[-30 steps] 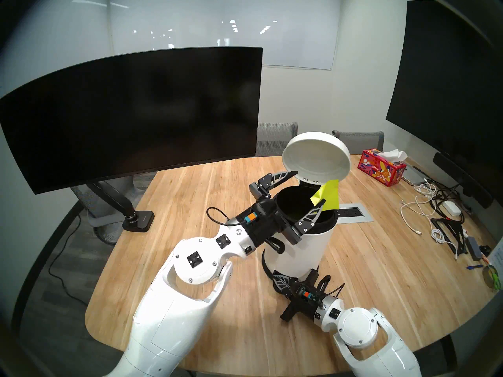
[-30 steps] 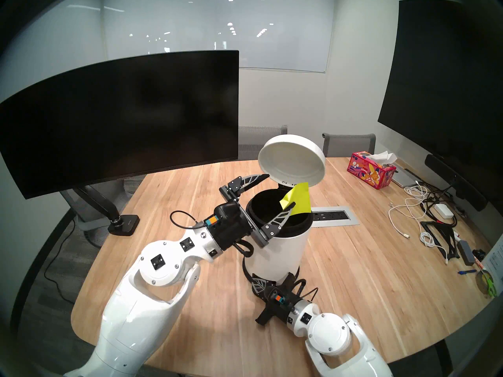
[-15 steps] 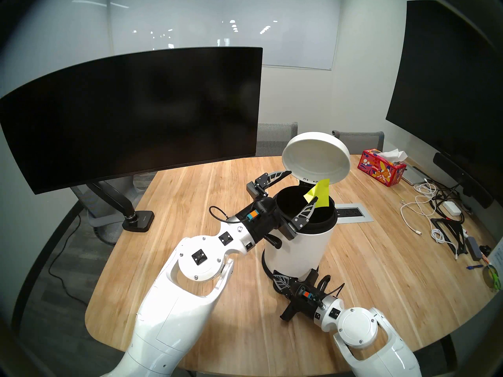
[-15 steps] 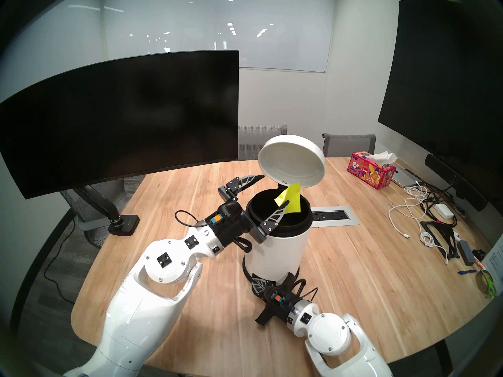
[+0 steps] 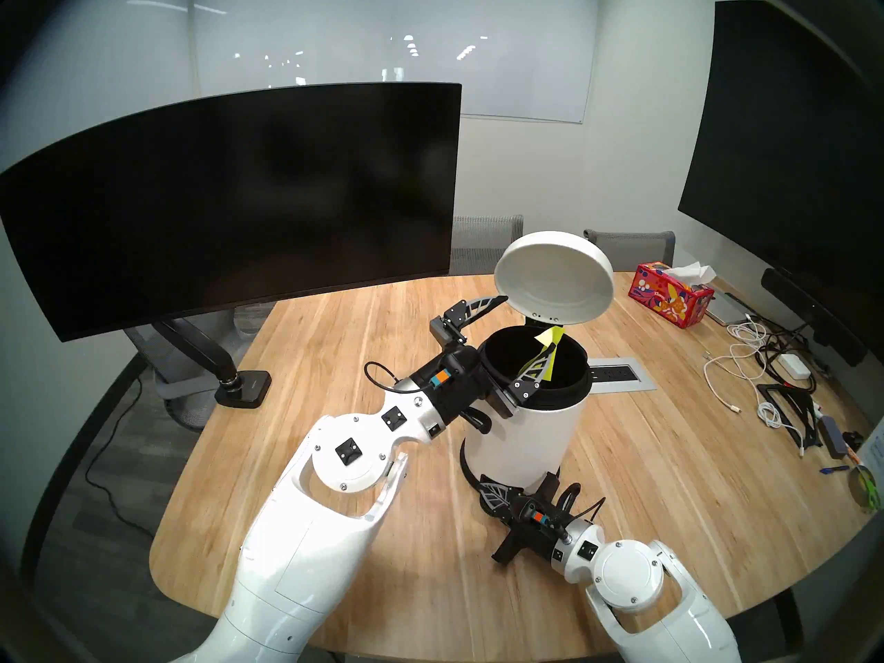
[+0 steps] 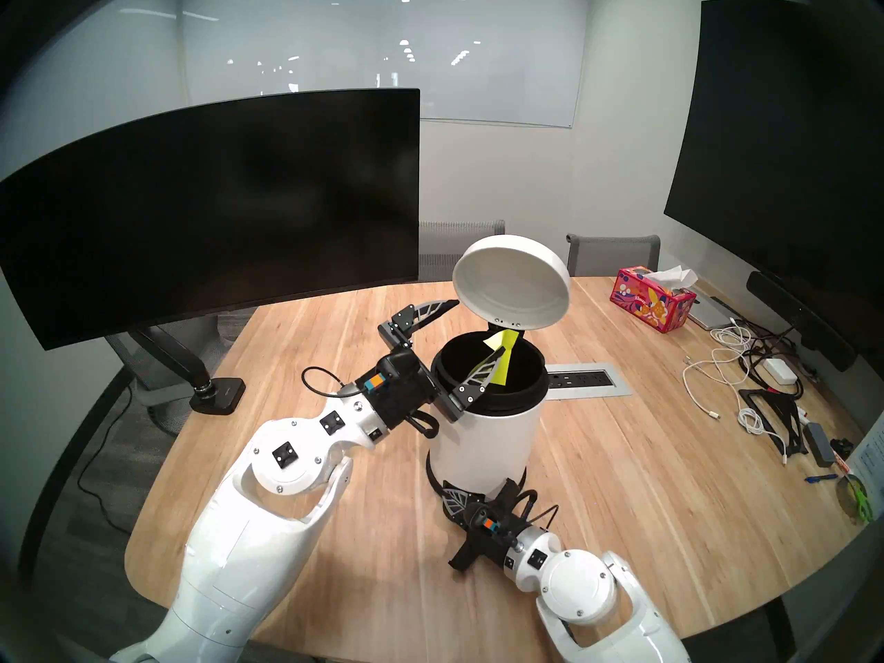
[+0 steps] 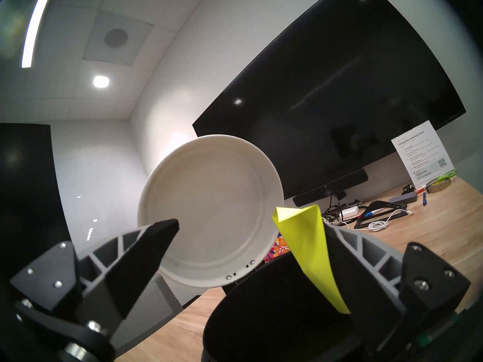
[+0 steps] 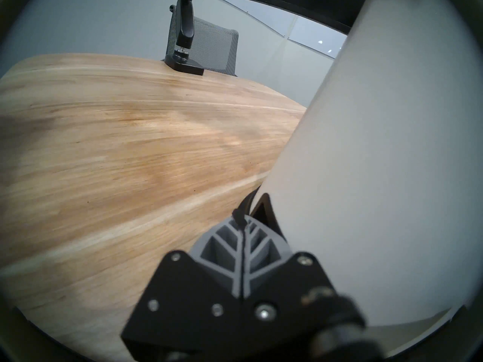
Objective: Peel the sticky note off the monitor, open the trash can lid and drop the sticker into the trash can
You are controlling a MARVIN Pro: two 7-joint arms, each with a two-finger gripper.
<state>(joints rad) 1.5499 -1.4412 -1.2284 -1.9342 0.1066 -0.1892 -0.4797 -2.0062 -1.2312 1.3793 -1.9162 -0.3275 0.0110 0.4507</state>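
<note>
Two fingers of the left gripper (image 5: 526,322) stand spread wide, yet the yellow-green sticky note (image 5: 550,356) clings to the right finger (image 7: 366,251), hanging inside the mouth of the pedal trash can (image 5: 531,423) near the table's middle. A brush against the black liner (image 7: 261,314) should free it. The right gripper (image 5: 497,492), fingers pressed together, holds the foot pedal down, propping the lid (image 5: 555,284) upright; it should stay until the note falls.

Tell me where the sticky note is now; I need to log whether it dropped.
In the head views the sticky note clings to one finger of the open left hand, over the trash can mouth, below the raised lid.
</note>
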